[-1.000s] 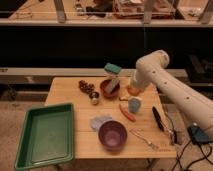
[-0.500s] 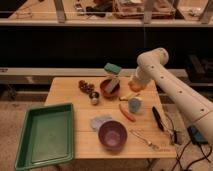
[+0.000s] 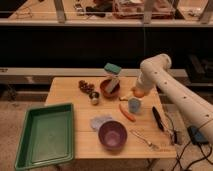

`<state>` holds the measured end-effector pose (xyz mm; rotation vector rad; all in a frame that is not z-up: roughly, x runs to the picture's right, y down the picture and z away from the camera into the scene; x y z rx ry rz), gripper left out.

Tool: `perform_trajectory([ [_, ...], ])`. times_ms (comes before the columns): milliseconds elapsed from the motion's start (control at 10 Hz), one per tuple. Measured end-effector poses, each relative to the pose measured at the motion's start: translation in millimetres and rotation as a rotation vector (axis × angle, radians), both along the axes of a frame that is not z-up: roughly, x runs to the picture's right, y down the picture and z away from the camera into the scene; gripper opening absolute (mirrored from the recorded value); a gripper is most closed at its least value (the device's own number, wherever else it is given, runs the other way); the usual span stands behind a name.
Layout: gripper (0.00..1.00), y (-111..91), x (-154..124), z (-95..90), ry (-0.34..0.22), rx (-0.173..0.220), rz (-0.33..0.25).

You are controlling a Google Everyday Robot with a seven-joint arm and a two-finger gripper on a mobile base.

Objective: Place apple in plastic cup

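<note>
Yellow-orange apple at the hand, just above the upright light-blue cup on the desk.

The gripper is largely hidden behind the arm's wrist, above the plastic cup. Only part of the apple is seen beside it. The arm is cut off at the right edge. The small dark items at the table's far left cannot be identified.

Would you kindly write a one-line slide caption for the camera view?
End effector carries the apple just above the plastic cup on the wooden table, carrot alongside.
</note>
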<state>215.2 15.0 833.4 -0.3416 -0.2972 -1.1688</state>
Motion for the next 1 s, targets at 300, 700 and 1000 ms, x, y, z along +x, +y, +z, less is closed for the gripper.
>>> perform_trajectory([
  [300, 0.54, 15, -2, 11.4, -0.001, -0.026, -0.013],
  [700, 0.55, 30, 0, 20.1, 0.000, -0.050, -0.020],
  [1000, 0.78, 35, -5, 22.3, -0.010, -0.059, -0.031],
])
